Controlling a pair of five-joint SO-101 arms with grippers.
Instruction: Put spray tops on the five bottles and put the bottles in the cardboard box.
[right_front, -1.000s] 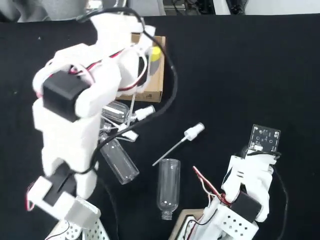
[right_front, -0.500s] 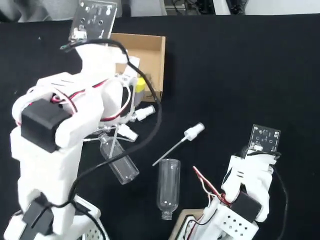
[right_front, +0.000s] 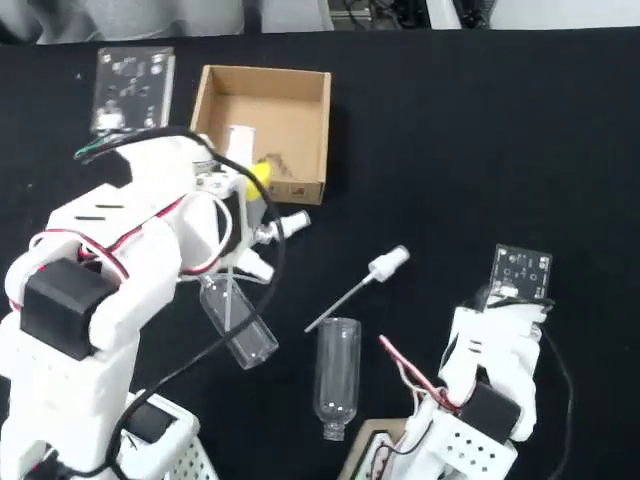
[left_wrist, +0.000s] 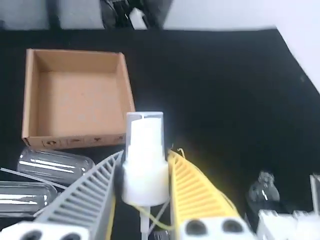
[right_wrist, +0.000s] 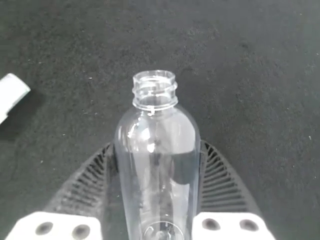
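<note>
left gripper (left_wrist: 145, 154) clamps a spray top (left_wrist: 145, 142) by its collar and right gripper (right_wrist: 156, 150) pinches an uncapped bottle (right_wrist: 155, 170) neck-out, probably staged to mate the two, while the cardboard box (right_front: 326, 120) sits upper left in the high view.

Black tabletop (right_front: 480, 150); pale backdrop (right_front: 570, 12) behind; dark cables (right_front: 372, 12) along far edge.

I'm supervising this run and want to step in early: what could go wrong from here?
1. The left claw pinches the spray top by its collar; it may tilt and miss the narrow neck of the bottle in the right claw.
2. Swinging over, the left arm could knock the loose bottle lying beneath it.
</note>
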